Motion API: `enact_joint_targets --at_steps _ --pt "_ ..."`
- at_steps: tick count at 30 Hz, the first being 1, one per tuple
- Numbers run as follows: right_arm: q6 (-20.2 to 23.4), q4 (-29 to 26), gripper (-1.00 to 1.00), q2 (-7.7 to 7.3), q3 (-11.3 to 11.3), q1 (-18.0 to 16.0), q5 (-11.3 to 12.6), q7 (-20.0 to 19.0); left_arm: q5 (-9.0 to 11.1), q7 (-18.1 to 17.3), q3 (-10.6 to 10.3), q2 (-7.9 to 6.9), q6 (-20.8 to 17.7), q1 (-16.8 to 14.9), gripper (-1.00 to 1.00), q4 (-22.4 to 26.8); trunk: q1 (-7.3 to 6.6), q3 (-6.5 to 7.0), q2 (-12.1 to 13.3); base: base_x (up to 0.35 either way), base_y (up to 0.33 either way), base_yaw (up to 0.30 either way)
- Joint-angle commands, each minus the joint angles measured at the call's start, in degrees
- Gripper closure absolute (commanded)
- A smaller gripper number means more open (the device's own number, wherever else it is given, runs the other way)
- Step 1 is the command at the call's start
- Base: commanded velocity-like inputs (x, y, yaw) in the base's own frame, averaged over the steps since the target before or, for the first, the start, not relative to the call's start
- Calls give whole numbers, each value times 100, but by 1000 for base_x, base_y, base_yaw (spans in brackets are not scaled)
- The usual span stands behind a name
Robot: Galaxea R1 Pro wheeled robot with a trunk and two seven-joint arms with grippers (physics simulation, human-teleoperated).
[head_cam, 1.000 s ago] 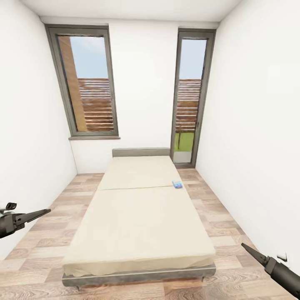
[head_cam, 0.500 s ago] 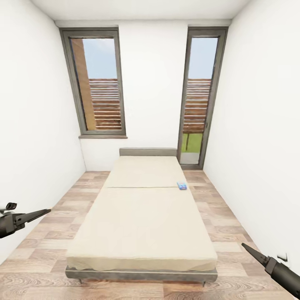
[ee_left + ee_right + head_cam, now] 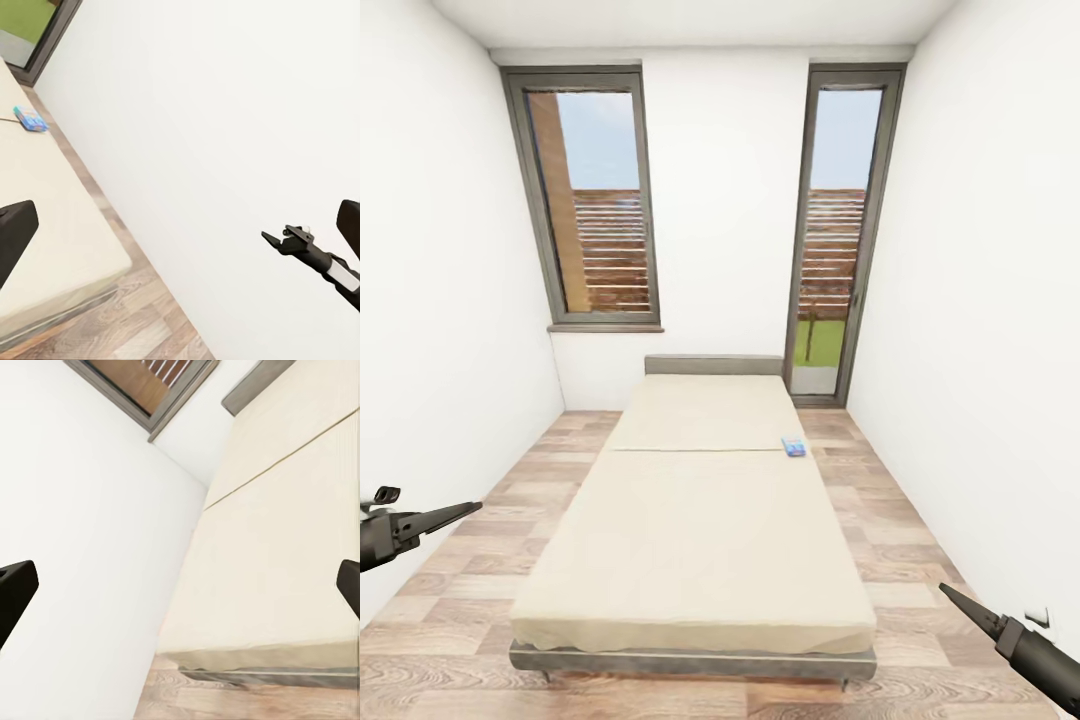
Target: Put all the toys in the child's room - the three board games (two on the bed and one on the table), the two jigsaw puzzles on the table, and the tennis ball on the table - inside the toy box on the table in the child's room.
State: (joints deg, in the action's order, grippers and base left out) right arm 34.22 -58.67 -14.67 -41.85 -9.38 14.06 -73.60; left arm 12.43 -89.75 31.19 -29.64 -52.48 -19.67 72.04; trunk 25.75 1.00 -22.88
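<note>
- Left gripper (image 3: 460,510), dark pointed fingers, sits low at the left edge of the head view, over the wood-plank floor (image 3: 480,590) beside the white left wall (image 3: 430,330). From the left wrist view its two black fingertips (image 3: 13,232) stand at opposite edges of the frame, spread wide, nothing between them.
- Right gripper (image 3: 960,605), same dark build, sits low at the right edge of the head view, near the white right wall (image 3: 990,350). Its fingertips (image 3: 15,589) likewise stand far apart in the right wrist view; jaws wide, nothing held.
- The right arm's gripper also shows in the left wrist view (image 3: 289,240), against the white wall.
- Large low bed (image 3: 695,530) with plain beige cover and dark grey frame lies lengthwise straight ahead, foot end nearest, between the two grippers.
- Small blue board game box (image 3: 793,447) lies flat on the cover at the bed's right edge, about halfway up, beside the seam across the cover. Seen too in the left wrist view (image 3: 30,118).
- Grey headboard (image 3: 712,364) stands against the far white wall.
- Two tall dark-framed windows at the far end: left one (image 3: 592,200) above a sill, right one (image 3: 838,230) reaching the floor. Brown slatted fence and sky beyond.
</note>
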Motion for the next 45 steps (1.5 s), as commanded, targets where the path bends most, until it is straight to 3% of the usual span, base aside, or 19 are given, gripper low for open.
enact_joint_targets --at_steps 1,23,45 --pt "50 5 -100 0 -2 -2 18 -9 -10 -25 1 1 -61 -2 -100 0 3 -2 -4 105 -206 1" --pt "46 -14 -100 25 10 -2 9 4 -9 -25 1 18 -60 -2 -100 -10 3 -9 -4 61 -92 141" --pt "42 -61 -100 35 18 -2 5 -1 -8 -25 1 20 -59 -2 -100 -14 3 -10 -4 53 -98 10"
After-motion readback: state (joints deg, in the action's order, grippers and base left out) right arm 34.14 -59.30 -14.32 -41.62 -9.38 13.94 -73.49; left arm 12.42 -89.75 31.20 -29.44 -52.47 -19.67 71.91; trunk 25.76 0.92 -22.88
